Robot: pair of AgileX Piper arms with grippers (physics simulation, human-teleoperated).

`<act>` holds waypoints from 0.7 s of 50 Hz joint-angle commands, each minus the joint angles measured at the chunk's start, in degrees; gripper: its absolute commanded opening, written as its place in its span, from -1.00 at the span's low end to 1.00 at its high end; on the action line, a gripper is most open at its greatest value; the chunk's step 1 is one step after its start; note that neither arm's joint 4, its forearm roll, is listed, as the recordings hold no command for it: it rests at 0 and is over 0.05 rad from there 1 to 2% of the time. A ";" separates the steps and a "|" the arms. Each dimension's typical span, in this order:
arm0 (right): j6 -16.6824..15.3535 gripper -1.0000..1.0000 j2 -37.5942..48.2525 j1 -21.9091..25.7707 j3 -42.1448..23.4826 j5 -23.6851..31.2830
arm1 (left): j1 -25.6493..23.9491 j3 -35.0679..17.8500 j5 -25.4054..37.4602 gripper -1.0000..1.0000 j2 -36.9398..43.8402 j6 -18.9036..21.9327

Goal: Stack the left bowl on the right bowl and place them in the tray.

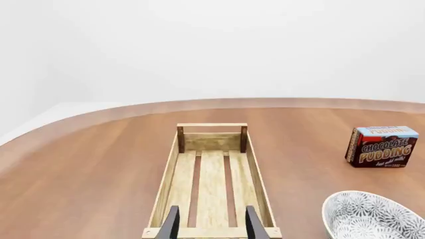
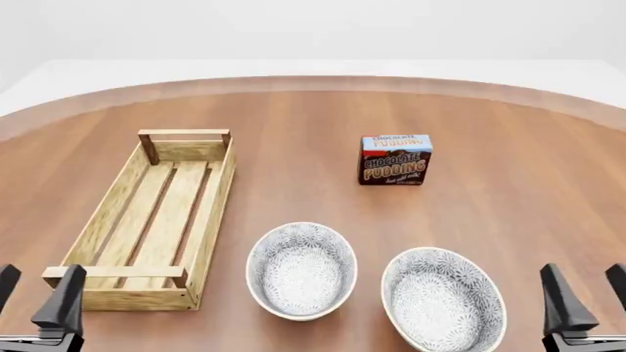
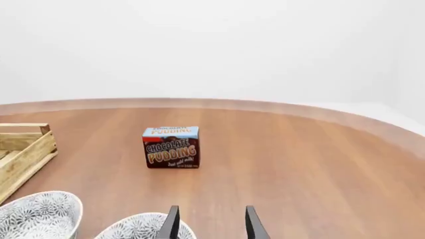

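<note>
Nothing started yet, by the look of it: both arms sit back at the near edge, fingers spread apart and empty on each. Left gripper [image 2: 34, 304] is just in front of the near end of the tray [image 2: 213, 194]; right gripper [image 2: 585, 297] is near-right, just off the rim of the right bowl [image 2: 443, 301]. Left bowl [image 2: 301, 270] sits upright on the tabletop [image 2: 509, 169] between tray and right bowl, close to both but with a visible gap to each, so the two bowls are not stacked. Tray is empty, long axis running away from the arms, on the left side. Step in hand, as I read it: first grasp of the left bowl. Next move calls for the left arm to swing inward past the tray's near corner, drop onto the bowl's rim with one finger inside and one outside, lift clear of the right bowl's rim, then set it down centred so it nests. Watch clearance with the tray wall on the way. Count: two bowls, same grey floral pattern; one tray; one chocolate pudding box [image 2: 394, 159], standing farther back, well apart from the bowls and not part of the job; two grippers.
</note>
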 commanded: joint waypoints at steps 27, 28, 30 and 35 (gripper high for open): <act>-1.75 1.00 35.20 9.61 -27.34 1.19 | 0.00 0.00 0.00 1.00 0.00 0.00; -2.15 1.00 37.25 10.99 -29.13 1.93 | 0.00 0.00 0.00 1.00 0.00 0.00; -3.95 1.00 40.87 13.53 -32.93 3.43 | 0.00 0.00 0.00 1.00 0.00 0.00; -5.32 1.00 49.85 19.35 -43.24 9.21 | 0.00 0.00 0.00 1.00 0.00 0.00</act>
